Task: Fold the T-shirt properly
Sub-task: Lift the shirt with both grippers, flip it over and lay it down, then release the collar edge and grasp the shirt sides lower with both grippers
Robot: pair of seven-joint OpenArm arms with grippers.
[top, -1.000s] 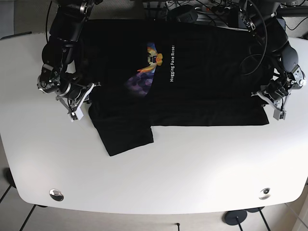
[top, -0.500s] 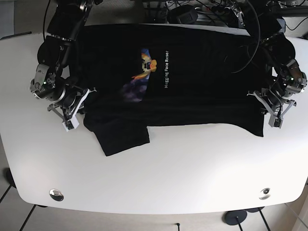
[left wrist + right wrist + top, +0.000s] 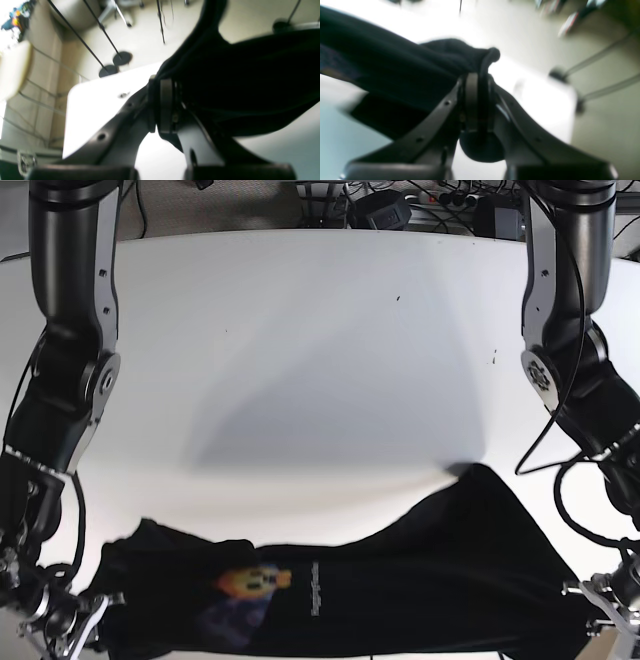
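The black T-shirt (image 3: 400,590) with its orange print (image 3: 250,582) is stretched in the air high above the white table (image 3: 300,330). My left gripper (image 3: 608,608) is at the bottom right of the base view, shut on the shirt's edge. The left wrist view shows its jaws (image 3: 165,105) clamped on a fold of black cloth (image 3: 237,82). My right gripper (image 3: 72,628) is at the bottom left, shut on the other side. The right wrist view shows its jaws (image 3: 477,100) pinching bunched black cloth (image 3: 395,75). The shirt's lower part is cut off by the frame.
Both arms reach down the table's sides, the right arm (image 3: 70,380) at left and the left arm (image 3: 565,360) at right. Cables and power strips (image 3: 400,200) lie beyond the far edge. Round stand bases (image 3: 117,60) sit on the floor.
The shirt lay spread at the back of the table. Both grippers have since lifted it high above the table, held between them.
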